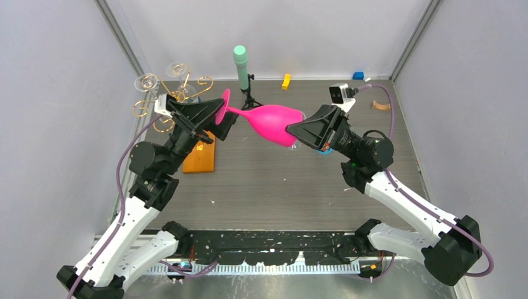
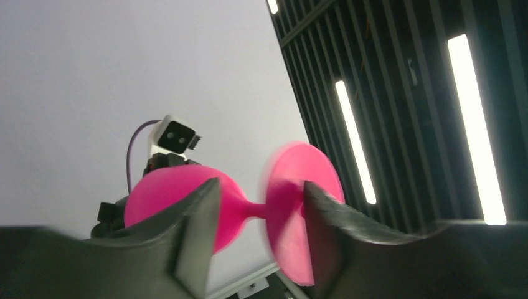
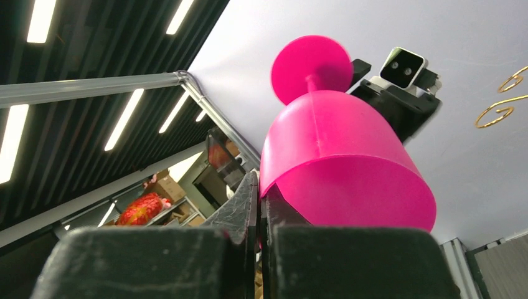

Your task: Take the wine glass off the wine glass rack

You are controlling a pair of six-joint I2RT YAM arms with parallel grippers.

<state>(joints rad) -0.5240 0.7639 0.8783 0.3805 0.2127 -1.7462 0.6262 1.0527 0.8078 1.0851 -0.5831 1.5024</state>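
A robotics lab cell: pale panel walls (image 1: 50,93) in aluminium framing (image 1: 118,34), strip lights (image 2: 476,124) in a black slatted ceiling (image 2: 405,93).

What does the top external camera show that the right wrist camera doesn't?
Top only: the gold wire rack standing on its orange wooden base, a mint-green cylinder on a black tripod, and a small yellow block. Right wrist only: ceiling light strips, and a close look at the right claw pinched shut on the rim of the opaque pink wine glass. Both: that glass and some rack scrolls.
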